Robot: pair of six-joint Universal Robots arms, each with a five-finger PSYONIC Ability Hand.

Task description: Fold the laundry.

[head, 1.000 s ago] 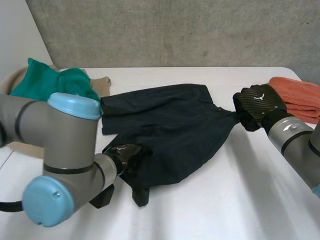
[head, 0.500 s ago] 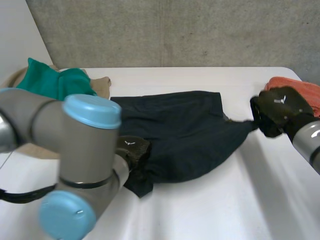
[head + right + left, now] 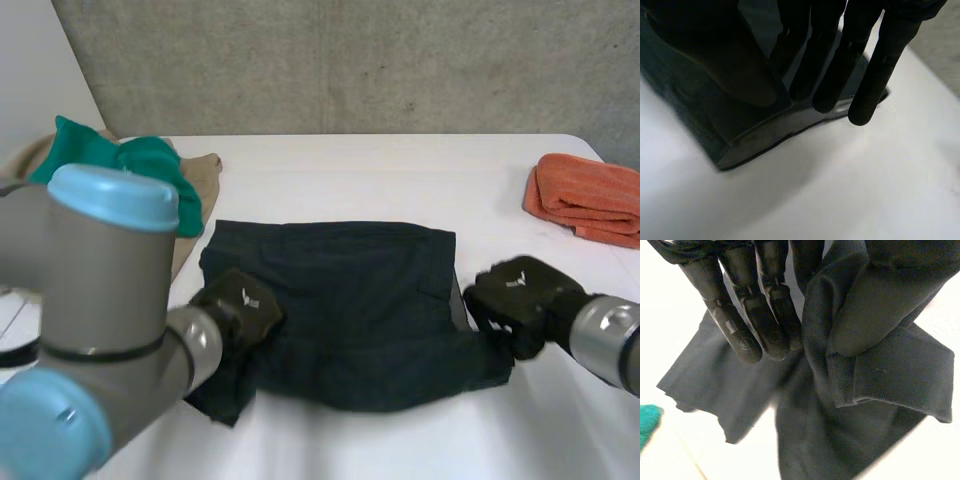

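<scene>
A dark, near-black garment lies spread across the white table in the head view. My left hand is at its left edge near the front corner. In the left wrist view the fingers and thumb pinch a bunched fold of the dark cloth. My right hand sits at the garment's right edge. In the right wrist view its thumb and fingers clamp a folded edge of the cloth just over the table.
A green cloth lies on a beige cloth at the back left. A folded orange towel rests at the back right. A grey wall stands behind the table.
The left hand closed on the garment's left edge. The right hand pulled the garment toward the front of the table, and it now lies flatter and wider between the hands.
</scene>
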